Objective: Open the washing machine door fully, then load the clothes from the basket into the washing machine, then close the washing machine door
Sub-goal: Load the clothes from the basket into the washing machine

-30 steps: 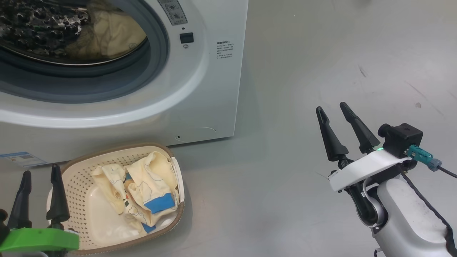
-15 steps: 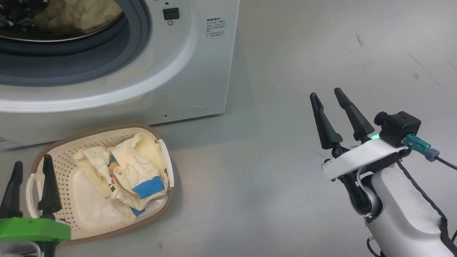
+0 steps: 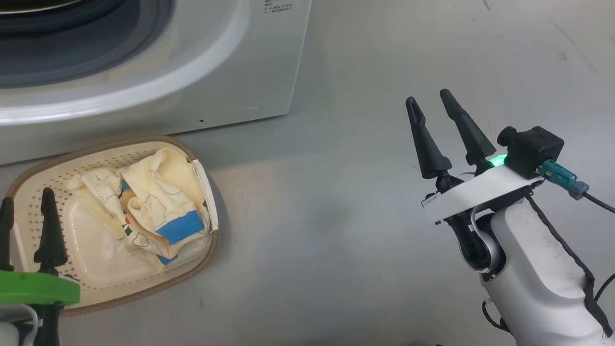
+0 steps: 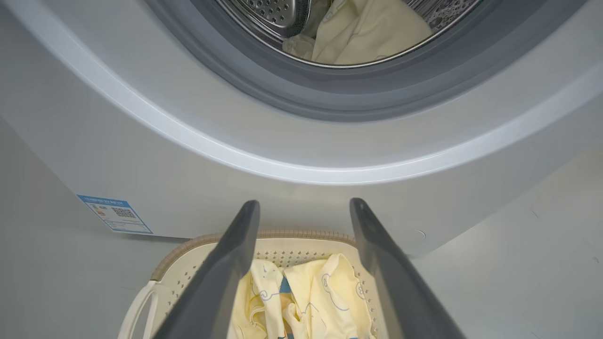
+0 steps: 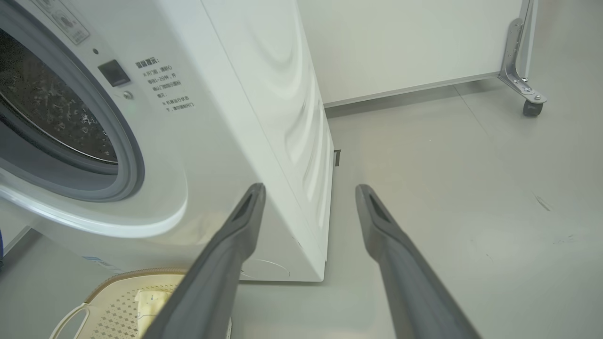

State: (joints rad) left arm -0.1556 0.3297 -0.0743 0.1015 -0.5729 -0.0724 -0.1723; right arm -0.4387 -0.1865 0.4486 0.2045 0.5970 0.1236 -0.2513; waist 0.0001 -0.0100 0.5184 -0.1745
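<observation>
While the left gripper (image 3: pixel 26 198) is held over the left end of the basket (image 3: pixel 86 252), its two fingers are seen spread apart with nothing between them. The right gripper (image 3: pixel 427 96) is recorded over bare floor (image 3: pixel 326 226), well to the right of the basket, its fingers likewise parted and empty. The basket is set on the floor just before the lower front edge of the washing machine (image 3: pixel 202 81). The clothes (image 3: pixel 158 202) are heaped against the basket's right wall, a blue band (image 3: pixel 178 227) showing on top. Beyond, the grey gasket (image 4: pixel 330 101) is exposed, and a further cream garment (image 4: pixel 362 33) is noted inside the steel drum (image 4: pixel 278 14). A blue label (image 4: pixel 115 214) is fixed at the machine's lower corner.
</observation>
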